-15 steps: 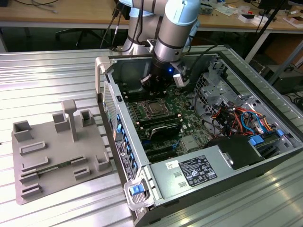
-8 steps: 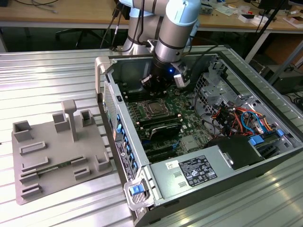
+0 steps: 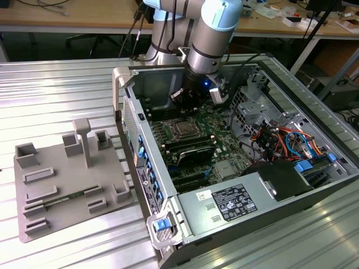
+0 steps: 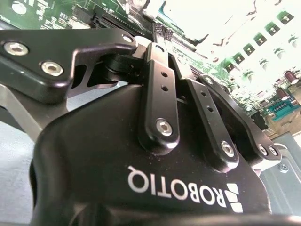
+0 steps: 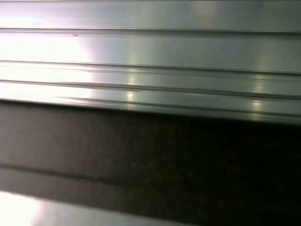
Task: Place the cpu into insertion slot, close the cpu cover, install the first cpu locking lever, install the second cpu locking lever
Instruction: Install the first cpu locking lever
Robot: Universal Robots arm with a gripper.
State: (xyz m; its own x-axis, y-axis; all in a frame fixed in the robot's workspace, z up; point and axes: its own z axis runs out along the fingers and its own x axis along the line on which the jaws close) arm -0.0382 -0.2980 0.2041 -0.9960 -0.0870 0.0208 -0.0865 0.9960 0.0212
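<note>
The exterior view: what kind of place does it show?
Probably a robotics lab or workshop: an open computer case lies on a ribbed metal table, a robot arm reaches into it, and cluttered workbenches stand behind.

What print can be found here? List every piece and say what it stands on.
White lettering on the body of the black end effector: a maker's mark, seen upside down in the second wrist view; a brand name, so not quoted.
Black label with white print on the grey metal panel in the exterior view: several lines of print and symbols, too small to read.
Ribbed metal surface in the first wrist view: no text.
</note>
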